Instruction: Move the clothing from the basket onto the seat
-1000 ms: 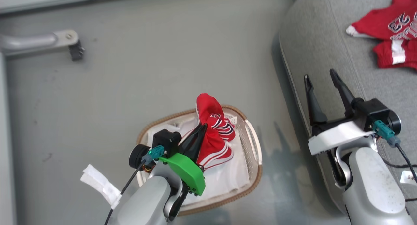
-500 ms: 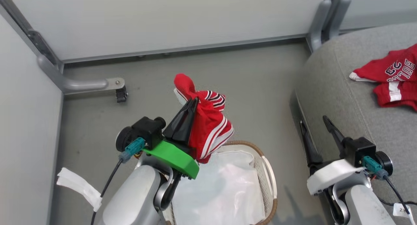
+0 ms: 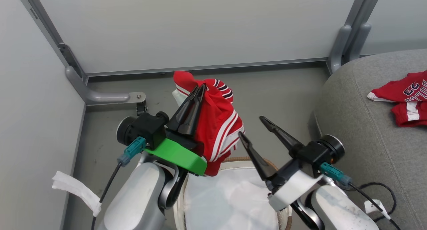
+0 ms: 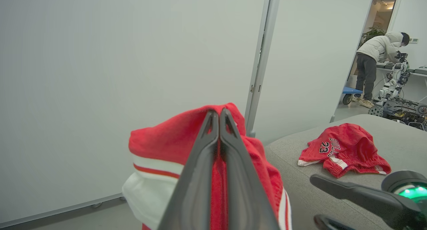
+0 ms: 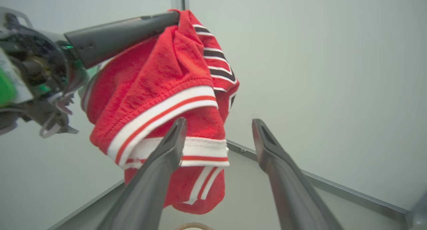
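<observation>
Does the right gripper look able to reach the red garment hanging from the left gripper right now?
Probably yes. The right gripper is open, fingers aimed at the hanging red garment, which the left gripper holds up clear of the basket; nothing shows between them.

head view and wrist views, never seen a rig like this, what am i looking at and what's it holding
This is a wheeled robot with two arms, each ending in a two-finger gripper. The head view looks down from its head; each wrist view looks along one gripper's own fingers. The left gripper is shut on a red garment with white stripes, held up above the basket, where a white liner shows. The right gripper is open and empty, near the garment. More red clothing lies on the grey seat. A person stands far off in the left wrist view.
</observation>
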Robot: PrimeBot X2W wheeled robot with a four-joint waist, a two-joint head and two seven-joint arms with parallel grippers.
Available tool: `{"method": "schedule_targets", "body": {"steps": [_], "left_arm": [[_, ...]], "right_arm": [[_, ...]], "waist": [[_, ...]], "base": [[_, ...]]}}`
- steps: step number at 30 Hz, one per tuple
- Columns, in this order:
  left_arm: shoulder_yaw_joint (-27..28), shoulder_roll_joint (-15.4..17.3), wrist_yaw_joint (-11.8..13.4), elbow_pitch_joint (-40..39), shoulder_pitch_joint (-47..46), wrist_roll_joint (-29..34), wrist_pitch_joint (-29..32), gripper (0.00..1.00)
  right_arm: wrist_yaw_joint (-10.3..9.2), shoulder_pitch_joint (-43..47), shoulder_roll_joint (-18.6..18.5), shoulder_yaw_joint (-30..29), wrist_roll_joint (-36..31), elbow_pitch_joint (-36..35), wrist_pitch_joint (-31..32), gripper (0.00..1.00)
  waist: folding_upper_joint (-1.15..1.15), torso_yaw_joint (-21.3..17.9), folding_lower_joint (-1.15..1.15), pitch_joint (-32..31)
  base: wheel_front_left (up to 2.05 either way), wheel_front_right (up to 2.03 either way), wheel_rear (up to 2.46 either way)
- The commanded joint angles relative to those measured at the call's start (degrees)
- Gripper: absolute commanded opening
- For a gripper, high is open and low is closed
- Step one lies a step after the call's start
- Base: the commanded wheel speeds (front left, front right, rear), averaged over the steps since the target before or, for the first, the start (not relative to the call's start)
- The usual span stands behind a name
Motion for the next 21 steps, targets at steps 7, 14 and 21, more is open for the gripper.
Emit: {"method": "schedule_targets", "body": {"steps": [7,14,21], "left_arm": [[-1.8,-0.4,-0.2,-0.1,0.4,0.0,0.0,0.00],[-5.9,-0.8,-0.2,-0.8,0.1,-1.5,0.0,0.00],[-8.0,-1.1,-0.2,-0.3,0.1,-2.5,0.0,0.00]], "right_arm": [[-0.06,-10.4,-1.3,9.8,3.1,3.5,-0.1,1.00],[-0.06,-14.2,2.5,10.3,0.3,12.9,-0.1,1.00],[-0.06,-14.6,4.6,8.6,2.1,16.3,-0.1,0.00]], "waist": [[0.00,1.7,0.01,-0.1],[0.00,3.9,0.01,-0.1],[0.00,5.0,0.01,-0.3]], "base": [[0.00,0.00,0.00],[0.00,0.00,0.00],[0.00,0.00,0.00]]}}
